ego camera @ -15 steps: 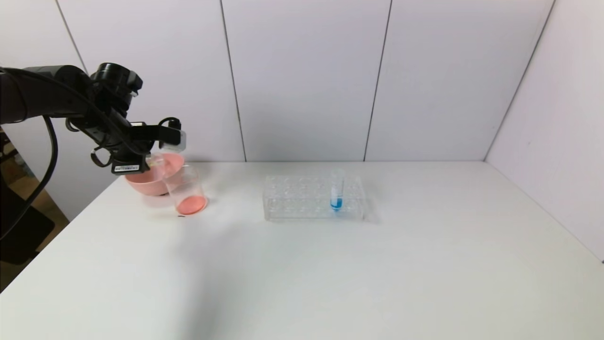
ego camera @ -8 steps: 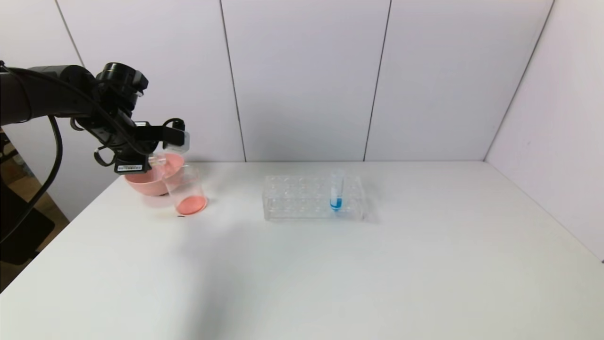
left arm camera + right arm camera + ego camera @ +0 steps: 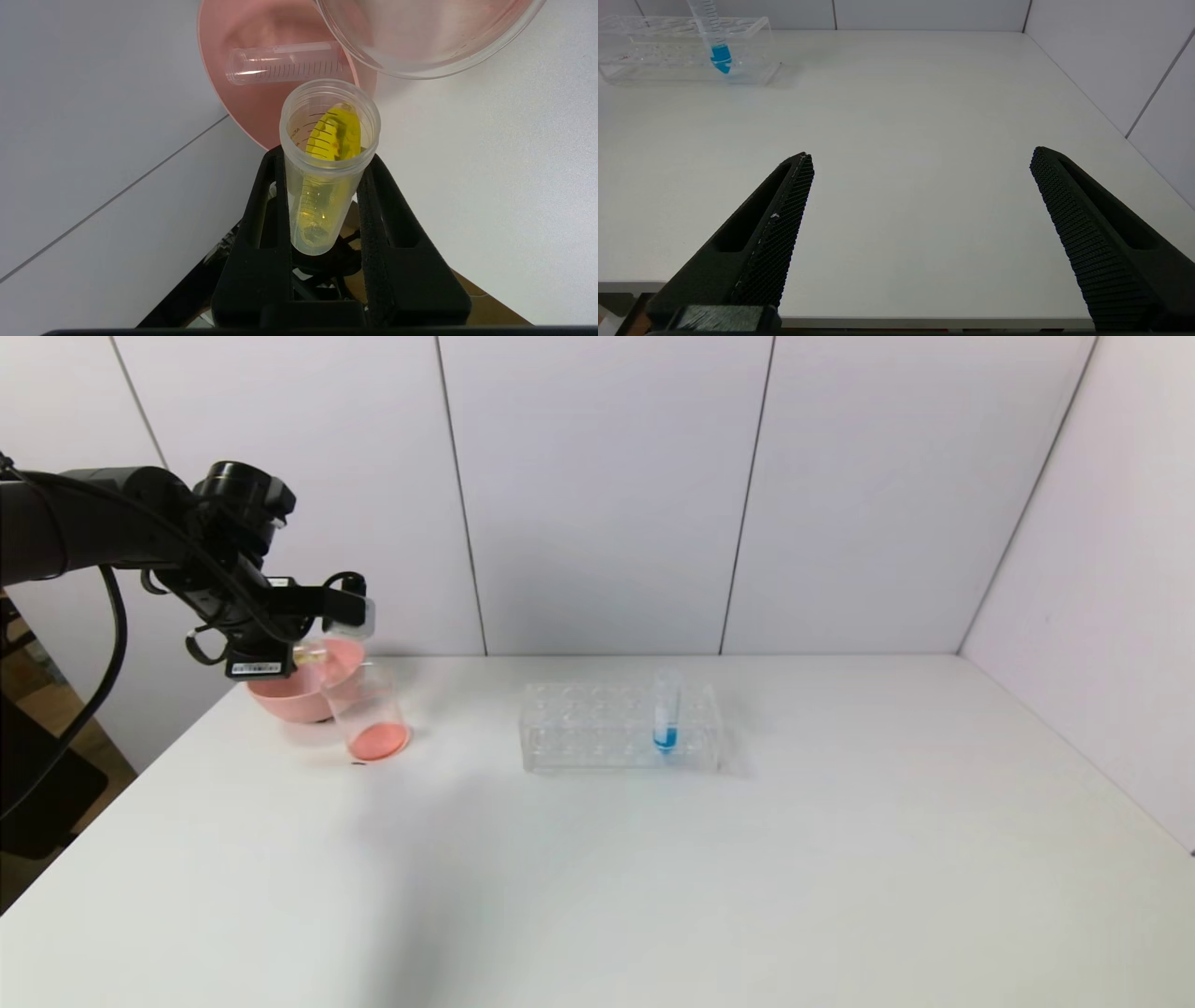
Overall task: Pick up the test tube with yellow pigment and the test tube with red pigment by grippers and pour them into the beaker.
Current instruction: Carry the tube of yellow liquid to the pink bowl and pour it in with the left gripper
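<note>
A: Far left of the worktop (image 3: 653, 877)?
B: Bowl (image 3: 280, 695) at the back edge; beaker (image 3: 366, 714) touching its front right; an emptied tube (image 3: 285, 63) lying in the bowl.
A: Above them?
B: Left gripper (image 3: 327, 163), clamped on the test tube with yellow pigment (image 3: 327, 158), tilted, mouth near the beaker's rim.
A: Centre?
B: Tube rack (image 3: 621, 726), one tube (image 3: 666, 714) upright in its right part.
A: Right gripper (image 3: 920, 186)?
B: Over the worktop's near edge, well apart from the rack.

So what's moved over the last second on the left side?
The left gripper, shut on the yellow test tube, hardly moved, staying by the beaker above the pink bowl. The beaker's red liquid, the rack and the blue tube are unchanged.
</note>
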Tool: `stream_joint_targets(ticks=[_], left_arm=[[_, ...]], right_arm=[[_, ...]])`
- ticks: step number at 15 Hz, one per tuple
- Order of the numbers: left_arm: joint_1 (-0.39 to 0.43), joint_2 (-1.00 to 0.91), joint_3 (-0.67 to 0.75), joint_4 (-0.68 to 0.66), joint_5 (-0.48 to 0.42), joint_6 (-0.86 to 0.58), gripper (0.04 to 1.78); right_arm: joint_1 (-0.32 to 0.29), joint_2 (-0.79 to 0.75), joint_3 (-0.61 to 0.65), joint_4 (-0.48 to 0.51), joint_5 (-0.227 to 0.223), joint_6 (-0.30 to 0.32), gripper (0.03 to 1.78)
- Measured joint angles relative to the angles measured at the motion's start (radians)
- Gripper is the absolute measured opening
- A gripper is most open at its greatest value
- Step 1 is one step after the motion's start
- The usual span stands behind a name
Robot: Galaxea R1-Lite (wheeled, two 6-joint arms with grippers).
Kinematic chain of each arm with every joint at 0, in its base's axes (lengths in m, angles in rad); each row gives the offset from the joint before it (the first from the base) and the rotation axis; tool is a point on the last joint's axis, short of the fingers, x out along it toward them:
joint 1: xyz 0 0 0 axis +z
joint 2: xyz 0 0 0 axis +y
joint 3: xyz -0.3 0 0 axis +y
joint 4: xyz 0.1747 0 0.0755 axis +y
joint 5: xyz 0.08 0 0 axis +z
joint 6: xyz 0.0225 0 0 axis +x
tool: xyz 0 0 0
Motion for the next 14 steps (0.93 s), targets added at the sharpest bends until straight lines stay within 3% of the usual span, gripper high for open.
stream_joint_targets(ticks=[14], left_arm=[[-0.018,0.004,0.001,0.007,0.056,0.001,0.43]], right_arm=[[0.0,0.0,0.0,0.0,0.0,0.0,1.7]])
